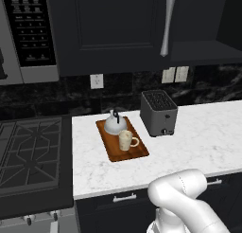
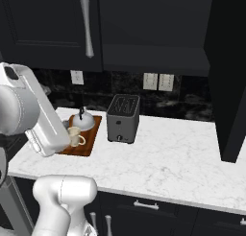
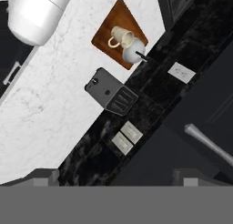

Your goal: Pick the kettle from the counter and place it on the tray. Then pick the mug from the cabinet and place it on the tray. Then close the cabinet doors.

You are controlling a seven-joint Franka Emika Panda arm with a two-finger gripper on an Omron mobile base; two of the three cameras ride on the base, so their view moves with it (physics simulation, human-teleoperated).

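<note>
Now kettle (image 1: 113,123) and mug (image 1: 126,140) sit on tray (image 1: 109,147).

A silver dome-shaped kettle (image 1: 114,124) with a black arched handle stands upright at the far end of a reddish-brown wooden tray (image 1: 111,149), centre of the left base frame, a cream mug (image 1: 126,140) just in front of it; the tray lies on the white marble counter (image 1: 189,147), below dark cabinet doors (image 1: 108,28), one closed, one swung open at right
</note>
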